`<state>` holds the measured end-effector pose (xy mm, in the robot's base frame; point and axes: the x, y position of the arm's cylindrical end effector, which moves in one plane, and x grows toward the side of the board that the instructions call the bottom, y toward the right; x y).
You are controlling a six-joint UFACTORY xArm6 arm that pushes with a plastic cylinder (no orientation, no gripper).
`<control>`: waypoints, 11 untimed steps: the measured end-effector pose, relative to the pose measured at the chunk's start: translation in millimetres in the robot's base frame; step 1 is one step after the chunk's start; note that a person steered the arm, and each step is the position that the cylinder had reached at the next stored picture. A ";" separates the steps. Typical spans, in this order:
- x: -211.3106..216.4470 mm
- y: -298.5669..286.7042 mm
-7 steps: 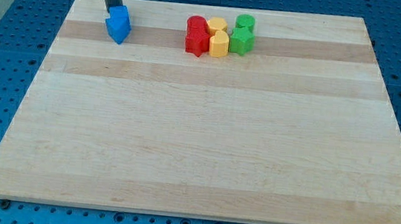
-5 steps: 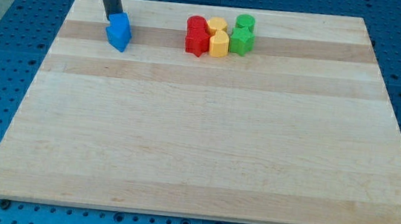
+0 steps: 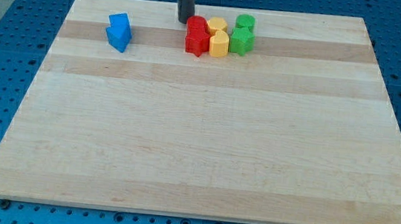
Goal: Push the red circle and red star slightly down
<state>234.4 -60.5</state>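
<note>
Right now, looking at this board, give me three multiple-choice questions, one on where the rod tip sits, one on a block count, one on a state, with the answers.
1. Where is my tip?
A. Beside the blue blocks
B. Just to the view's left of the red blocks, near their top
C. At the board's bottom edge

2. How many blocks are on the wooden board?
A. Five
B. Eight
C. Nine

3. How do the blue blocks stand?
A. Alone, apart from the rest
B. Pressed against the yellow blocks
C. Stacked on a green block

Answers:
1 B: the rod ends right by the upper red block.
2 B: two blue, two red, two yellow, two green.
3 A: bare wood separates them from the cluster, whose nearest piece is the lower red block.
</note>
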 end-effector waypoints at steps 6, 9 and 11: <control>21.4 22.0; 21.4 -14.8; 21.4 -20.4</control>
<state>255.8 -81.0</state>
